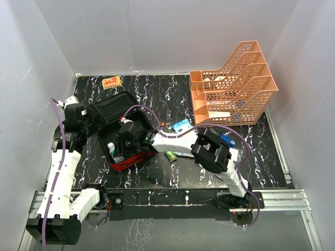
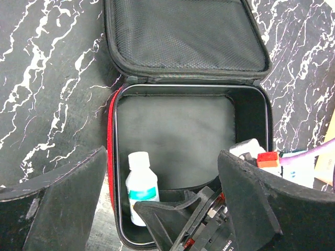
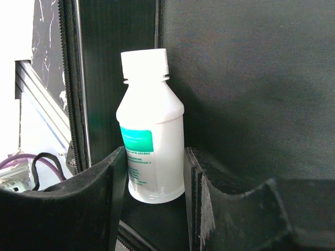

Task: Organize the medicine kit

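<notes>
From above, we see the medicine kit [image 1: 133, 158] lying open on the left part of the dark worktop [image 1: 172, 99], with its lid flopped back. The right gripper [image 1: 127, 142] reaches down inside it, next to a white bottle [image 1: 111, 148]. Out on the worktop lie a blue box [image 1: 181, 125], a green packet [image 1: 171, 155] and an orange pill sheet [image 1: 111, 82]. The orange tray [image 1: 246, 99] stands at the far right. In the left wrist view, the left gripper [image 2: 162, 154] hangs over the kit with its fingers spread wide and nothing between them. The bottle sits in the corner by the red wall, and much of the black floor shows bare. In the right wrist view, the right gripper is about half closed, and its fingers hug the bottle low down on both sides. We think the job has only begun: one thing is in, the others are not yet packed, and the lid is not zipped.
</notes>
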Tool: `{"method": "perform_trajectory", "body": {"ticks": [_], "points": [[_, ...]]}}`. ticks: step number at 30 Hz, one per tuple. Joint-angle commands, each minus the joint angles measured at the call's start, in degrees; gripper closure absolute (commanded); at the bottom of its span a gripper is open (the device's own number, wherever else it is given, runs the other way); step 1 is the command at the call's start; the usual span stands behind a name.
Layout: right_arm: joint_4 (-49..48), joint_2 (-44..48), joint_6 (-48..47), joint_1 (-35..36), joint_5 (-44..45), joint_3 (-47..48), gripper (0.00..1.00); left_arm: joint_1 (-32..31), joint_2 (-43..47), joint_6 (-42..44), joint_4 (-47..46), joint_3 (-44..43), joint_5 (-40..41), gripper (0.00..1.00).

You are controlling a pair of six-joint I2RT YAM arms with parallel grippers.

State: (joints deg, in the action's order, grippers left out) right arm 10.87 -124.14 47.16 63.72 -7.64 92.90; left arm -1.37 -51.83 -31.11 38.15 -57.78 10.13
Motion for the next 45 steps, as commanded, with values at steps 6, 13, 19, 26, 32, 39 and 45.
{"method": "perform_trajectory", "body": {"ticks": [6,13,19,26,32,39,45], "points": [[-1.65,-1.56,2.28,0.88,-0.82,4.64,0.64,-0.22,-1.03,0.57,0.43,-2.43,-0.21,0.14],[0.65,-4.08,2.03,0.88,-0.73,7.84,0.60,-0.26,-2.08,0.91,0.31,-3.40,0.12,0.14],[1.37,-4.71,-0.02,0.80,-2.35,9.53,0.52,-0.22,-2.57,1.89,0.60,-4.56,1.43,0.13],[2.96,-3.80,-1.34,0.70,-2.10,10.98,0.47,-0.22,-2.76,3.13,1.18,-5.88,2.87,0.13],[5.96,-3.07,-3.29,0.61,0.48,12.60,0.44,-0.22,-2.75,3.98,1.58,-6.70,4.09,0.12],[7.10,1.76,-5.69,-0.15,3.34,12.60,0.43,-0.22,-2.65,5.34,2.41,-8.92,5.38,0.10],[7.39,11.03,-8.44,-2.00,5.23,6.78,0.43,-0.22,-0.50,4.57,1.80,-10.15,3.49,0.08]]}}
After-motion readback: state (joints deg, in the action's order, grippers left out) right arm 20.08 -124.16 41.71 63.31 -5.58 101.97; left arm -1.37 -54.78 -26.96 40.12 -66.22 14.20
